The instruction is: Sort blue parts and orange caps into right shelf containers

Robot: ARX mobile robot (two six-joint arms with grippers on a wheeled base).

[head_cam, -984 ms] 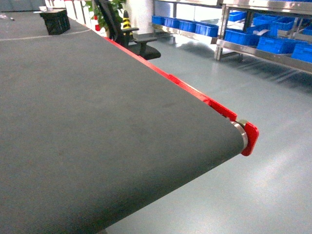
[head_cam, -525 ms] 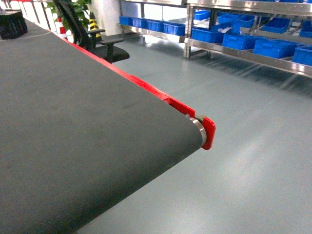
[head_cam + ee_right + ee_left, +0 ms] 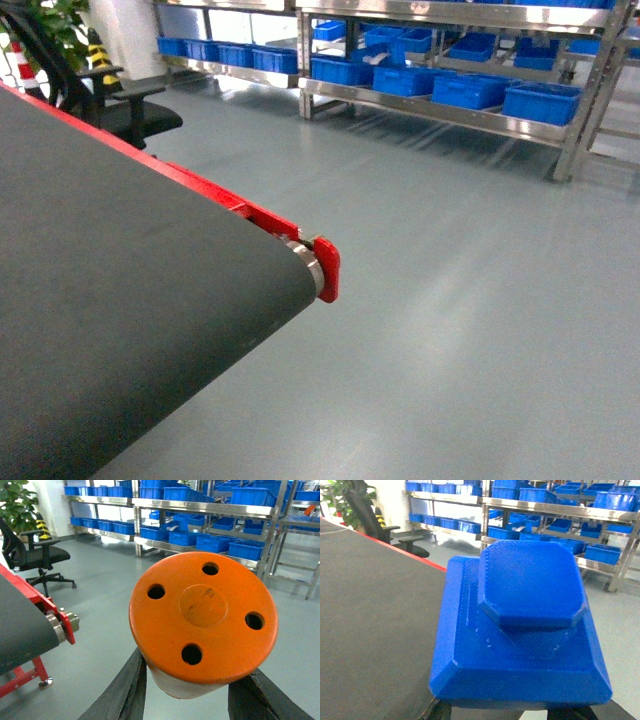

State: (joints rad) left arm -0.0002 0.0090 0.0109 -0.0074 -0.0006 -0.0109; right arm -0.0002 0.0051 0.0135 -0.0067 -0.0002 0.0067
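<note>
The left wrist view is filled by a blue part (image 3: 520, 630), its stubby knob facing the camera; it sits directly above the left claw (image 3: 515, 712), whose dark fingers (image 3: 437, 711) show only at 6 o'clock under the part's lower edge, so the claw is clamped on it. In the right wrist view an orange cap (image 3: 202, 622), flat face with four small holes toward the camera, sits between the two black fingers (image 3: 125, 692) of the right claw (image 3: 187, 700), one at 7 o'clock and one at 5 o'clock of the cap, both pressing its sides. Neither claw shows in the head view. There, a dark belt (image 3: 120, 300) fills the 9 o'clock side, ending in a red end cap (image 3: 328, 268) near the middle. Across the grey floor (image 3: 470, 300), at 12 to 2 o'clock, stands the shelf (image 3: 450, 110) with blue bins (image 3: 540, 100) in rows. An office chair (image 3: 130, 110) stands at 10 o'clock beside a plant (image 3: 60, 20).
</note>
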